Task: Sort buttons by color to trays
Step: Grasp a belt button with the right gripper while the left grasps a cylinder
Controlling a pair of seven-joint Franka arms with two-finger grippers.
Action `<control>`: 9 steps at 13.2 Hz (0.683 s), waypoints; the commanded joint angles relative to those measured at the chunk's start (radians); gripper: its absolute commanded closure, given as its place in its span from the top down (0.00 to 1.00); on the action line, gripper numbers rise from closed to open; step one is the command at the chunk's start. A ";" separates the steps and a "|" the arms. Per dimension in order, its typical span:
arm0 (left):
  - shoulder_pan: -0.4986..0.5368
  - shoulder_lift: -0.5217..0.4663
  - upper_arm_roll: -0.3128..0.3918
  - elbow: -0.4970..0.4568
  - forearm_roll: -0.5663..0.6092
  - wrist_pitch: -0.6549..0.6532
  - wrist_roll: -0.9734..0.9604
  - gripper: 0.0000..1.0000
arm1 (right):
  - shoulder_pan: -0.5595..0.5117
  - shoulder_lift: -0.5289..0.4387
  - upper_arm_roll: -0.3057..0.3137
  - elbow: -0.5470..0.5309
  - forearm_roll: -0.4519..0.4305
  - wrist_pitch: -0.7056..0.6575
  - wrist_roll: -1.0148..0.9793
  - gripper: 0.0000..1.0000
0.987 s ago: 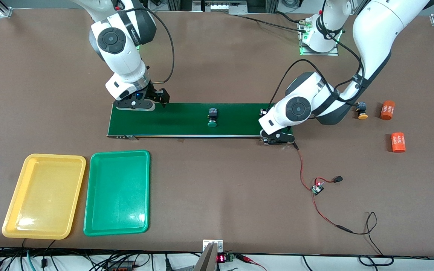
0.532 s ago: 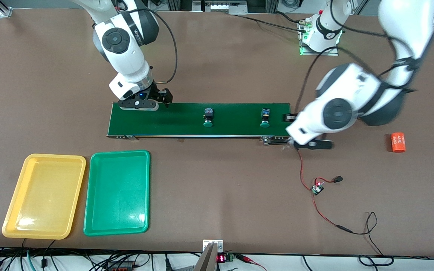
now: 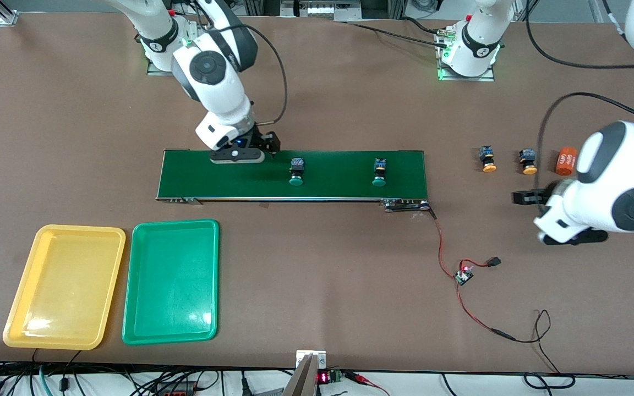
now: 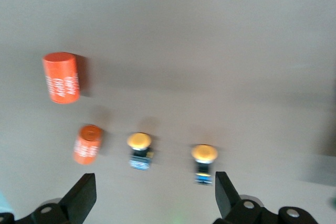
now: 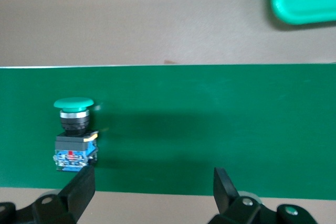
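1. While both arms hang above the brown table (image 3: 317, 286), two small push-button switches with green round caps lie on the long dark green conveyor belt (image 3: 339, 190) in the middle of the front view: one green button (image 3: 296, 171) near the belt's centre, the other green button (image 3: 379, 172) toward the belt's right end in the frame.
2. Two push-button switches with orange-yellow caps rest on the bare table at the right of the front view, the first yellow button (image 3: 487, 159) beside the second yellow button (image 3: 527, 161), apart from each other.
3. An orange cylinder with white print (image 3: 566, 160) lies just beside the second one; the left wrist view shows another orange cylinder (image 4: 61, 77) near it.
4. The right gripper (image 3: 246, 149) is over the belt's upper edge, its fingers (image 5: 80, 193) spread apart, holding nothing.
5. The left gripper (image 3: 537, 199) hangs over the table at the frame's right, below the yellow-capped pair, its fingers (image 4: 81, 199) wide apart and empty.
6. A shallow yellow plastic tray (image 3: 20, 324) and a shallow green plastic tray (image 3: 141, 330) sit side by side at lower left, with no button in them.
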 commanded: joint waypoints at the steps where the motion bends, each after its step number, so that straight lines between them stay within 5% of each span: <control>1: 0.008 0.034 0.056 -0.020 0.139 0.001 0.136 1.00 | 0.021 0.078 -0.013 0.064 -0.011 0.004 0.031 1.00; 6: 0.233 0.043 0.067 -0.196 0.233 0.352 0.388 1.00 | 0.021 0.095 -0.036 0.079 -0.013 -0.005 0.026 1.00; 9: 0.289 0.046 0.067 -0.268 0.239 0.441 0.402 1.00 | 0.026 0.095 -0.049 0.084 -0.011 -0.012 0.028 1.00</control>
